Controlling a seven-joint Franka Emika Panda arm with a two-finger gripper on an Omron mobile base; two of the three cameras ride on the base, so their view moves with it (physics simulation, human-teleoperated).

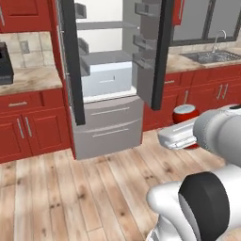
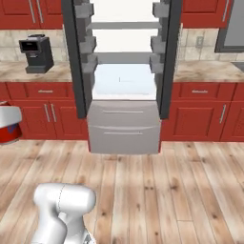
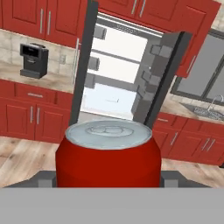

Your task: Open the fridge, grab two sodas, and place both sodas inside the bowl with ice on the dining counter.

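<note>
Fridge is biggest thing in shot: both upper doors swung wide, white inside w/ grey shelves and door bins, two silver drawers below, shut. It stands btwn runs of red cabinets topped w/ marbled wall benches. Plank wood floor in front. Window and steel sink w/ tap sit right of fridge in left base view; hand view has them at right too. Black coffee machine on bench left of fridge, seen in right base and hand views. White arm rises low in both base views; its forearm reaches across right side of left base view. Claw is closed on a soda: dark tips sit tight against either side of the red can, which stands upright btwn them, silvery top facing cam, jaws spread fairly wide by can's width. In left base view the can shows as red w/ pale top just behind white hand, well clear of fridge, up off the floor. Right base view catches same can at far left edge, partly cut off. Hand cam looks over can top toward the open fridge.
</note>
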